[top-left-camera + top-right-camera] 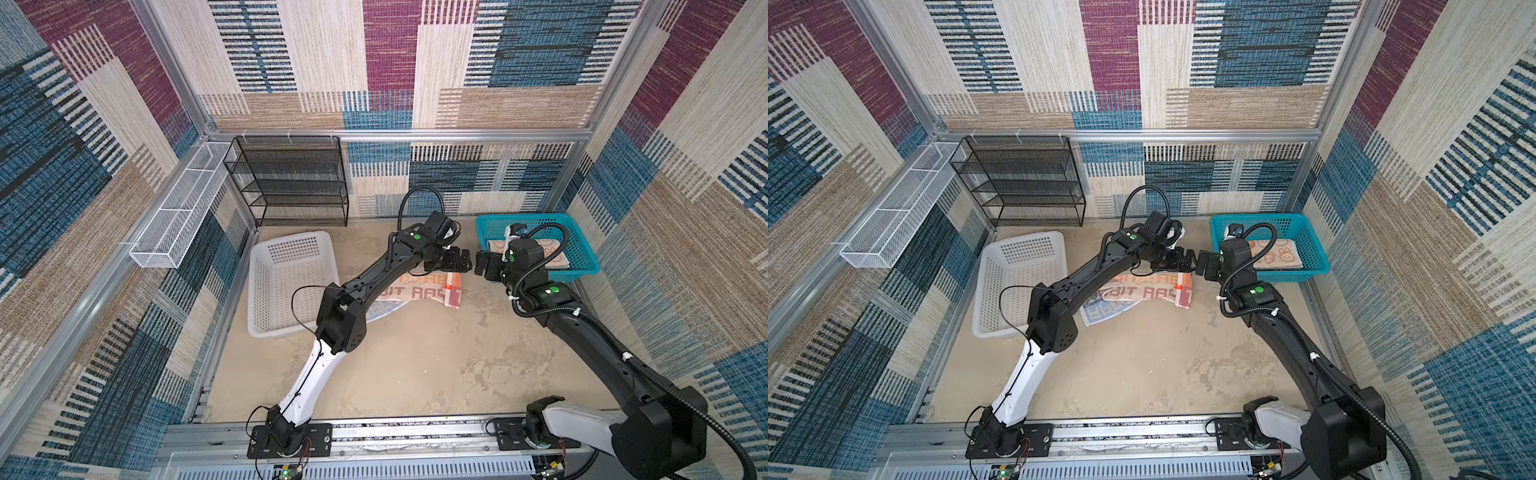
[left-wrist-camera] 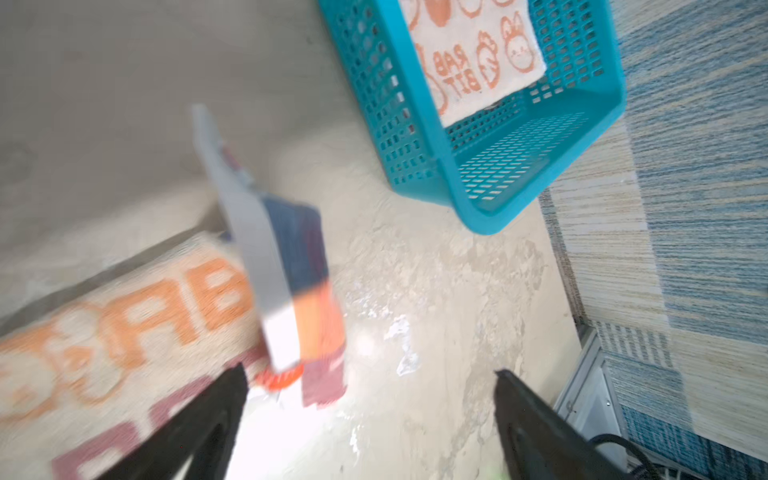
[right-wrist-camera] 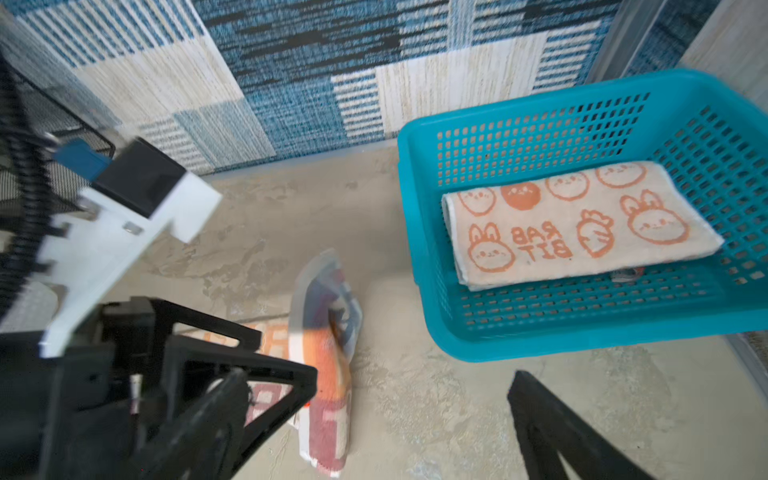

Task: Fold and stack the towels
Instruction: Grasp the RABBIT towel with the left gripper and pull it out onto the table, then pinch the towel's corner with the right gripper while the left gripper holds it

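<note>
Lying on the worktop: cream terry towel with large orange-and-dark-red "RABBIT" lettering (image 1: 415, 291) (image 1: 1144, 291), folded into a long band on the mottled beige worktop (image 1: 415, 374), just past the middle toward 12 o'clock in both top views.
Towel end: the end of the lettered towel toward 2 o'clock, striped blue, orange and dark red, is doubled over on itself. It is smeared by blur in both wrist views.
Blue-printed layer: cream cloth with blue print (image 1: 1102, 309) sticks out from under the lettered towel at its 7 o'clock corner. Whether it is a separate towel or part of the same one cannot be told.
Towel in basket: cream terry towel with orange rabbits (image 3: 582, 224) (image 1: 1279, 255), folded and lying flat inside the teal perforated plastic basket (image 3: 582, 340) (image 1: 540, 217), which sits at 2 o'clock on the worktop.
Left tool (image 1: 457, 264) (image 2: 370, 370): jaws stand wide apart and grip nothing. It hangs over the lettered towel's 1 o'clock end.
Right tool (image 1: 482, 264) (image 3: 376, 374): jaws likewise wide apart, gripping nothing. It is at the teal basket's 9 o'clock side, tip facing the left tool and very near it. Whether the two touch cannot be told.
White basket: white perforated plastic basket (image 1: 291, 237) at 9 o'clock, just beside the left arm's elbow.
Walls: black mesh shelf rack (image 1: 291, 178) at 11 o'clock against the back wall, and a white wire-mesh tray (image 1: 178, 208) on the side wall at 10 o'clock.
</note>
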{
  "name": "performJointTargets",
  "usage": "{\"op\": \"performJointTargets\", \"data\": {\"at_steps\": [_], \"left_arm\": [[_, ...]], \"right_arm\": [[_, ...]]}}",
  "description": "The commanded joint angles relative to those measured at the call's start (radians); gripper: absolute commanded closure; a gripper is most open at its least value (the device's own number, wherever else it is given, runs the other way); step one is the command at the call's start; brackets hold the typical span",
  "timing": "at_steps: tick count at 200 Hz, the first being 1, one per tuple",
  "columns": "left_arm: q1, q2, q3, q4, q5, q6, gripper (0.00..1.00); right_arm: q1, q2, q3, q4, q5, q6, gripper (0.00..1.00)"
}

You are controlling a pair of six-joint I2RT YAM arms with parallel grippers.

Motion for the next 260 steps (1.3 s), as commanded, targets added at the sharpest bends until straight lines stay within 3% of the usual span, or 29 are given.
{"op": "performJointTargets", "data": {"at_steps": [1, 40, 64, 108, 164, 197, 223, 260], "left_arm": [[0.042, -0.151, -0.140, 0.052, -0.043, 0.037, 0.01], [0.072, -0.354, -0.428, 0.100, -0.055, 0.020, 0.01], [0.072, -0.481, -0.675, 0.228, -0.021, -0.074, 0.01], [0.072, -0.450, -0.822, 0.234, 0.062, -0.143, 0.01], [0.126, -0.320, -0.820, 0.176, 0.075, -0.130, 0.01], [0.177, -0.263, -0.774, 0.111, 0.053, -0.073, 0.01], [0.202, -0.197, -0.674, 0.047, 0.015, -0.029, 0.01], [0.217, -0.066, -0.468, -0.038, -0.021, 0.011, 0.01]], "right_arm": [[-0.001, 0.036, 0.003, 0.066, -0.041, 0.019, 0.01], [-0.001, 0.171, 0.036, 0.057, -0.123, 0.000, 0.01], [-0.001, 0.251, 0.009, 0.090, -0.185, 0.025, 0.01], [-0.002, 0.381, -0.027, 0.146, -0.199, 0.037, 0.06], [-0.001, 0.515, 0.001, 0.145, -0.183, 0.023, 0.23], [0.000, 0.535, -0.017, 0.158, -0.218, 0.047, 0.51], [0.017, 0.508, -0.059, 0.175, -0.250, 0.083, 0.64], [0.092, 0.435, -0.140, 0.221, -0.304, 0.186, 0.73]]}}
